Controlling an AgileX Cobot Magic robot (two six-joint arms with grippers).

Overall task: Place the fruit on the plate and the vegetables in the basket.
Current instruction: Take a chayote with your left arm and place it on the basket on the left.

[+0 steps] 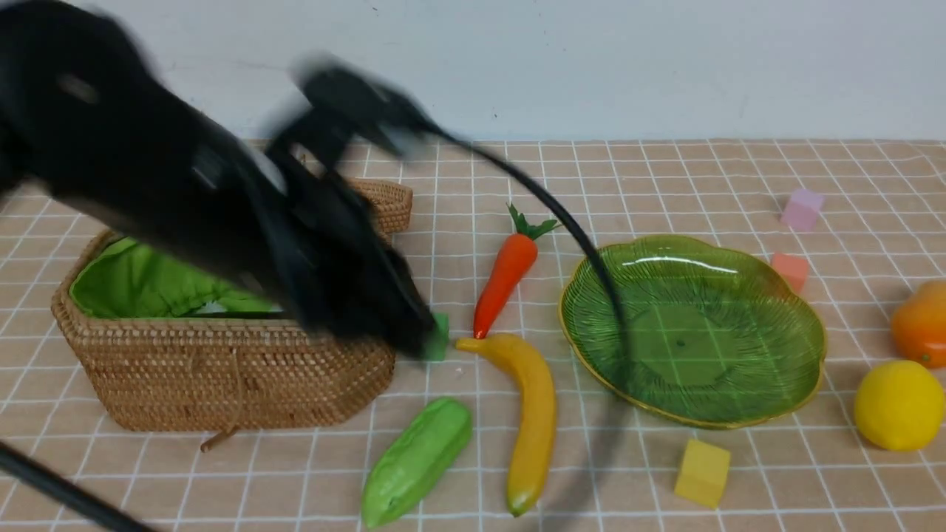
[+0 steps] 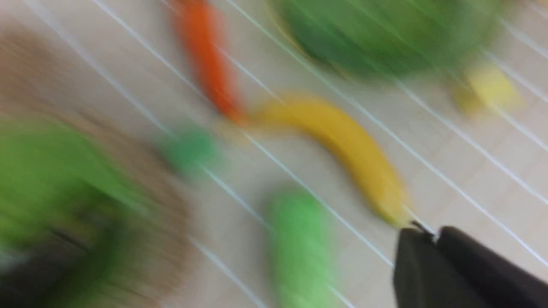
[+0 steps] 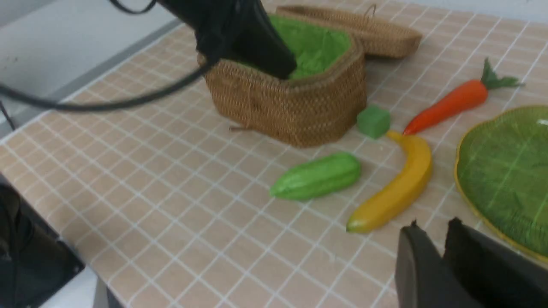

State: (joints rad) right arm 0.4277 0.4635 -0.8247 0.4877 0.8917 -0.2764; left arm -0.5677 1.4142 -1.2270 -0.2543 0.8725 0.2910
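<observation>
On my front feed the left arm (image 1: 185,199) is a dark smear reaching down over the basket (image 1: 222,384). Its tip is at the basket's right end, and my right wrist feed shows that tip just over the rim, against the green lining (image 1: 133,284). The left fingers (image 2: 417,265) are pressed together with nothing between them. The right fingers (image 3: 419,265) stand a narrow gap apart and grip nothing, and that feed looks past them at the banana, cucumber and plate edge. The basket sits at the left of the tabletop (image 1: 295,473), with its lid (image 1: 384,203) lying open behind it. I cannot tell whether anything lies inside. A green cube (image 1: 441,336) sits just beside the basket's right corner. The carrot (image 1: 506,273) lies tilted between the basket and the plate (image 1: 739,295), its point almost touching the far end of the banana (image 1: 532,414). The cucumber (image 1: 417,462) lies in front of the basket, just left of the banana. A black cable (image 1: 591,258) crosses above the plate's left side. The lemon (image 1: 898,405) and mango (image 1: 920,321) sit on the tabletop at the far right, outside the plate, the mango behind the lemon. A yellow cube (image 1: 702,473) sits in front of the plate. An orange cube (image 1: 791,270) and a pink cube (image 1: 802,209) sit behind its right side. My left wrist feed is heavily blurred.
</observation>
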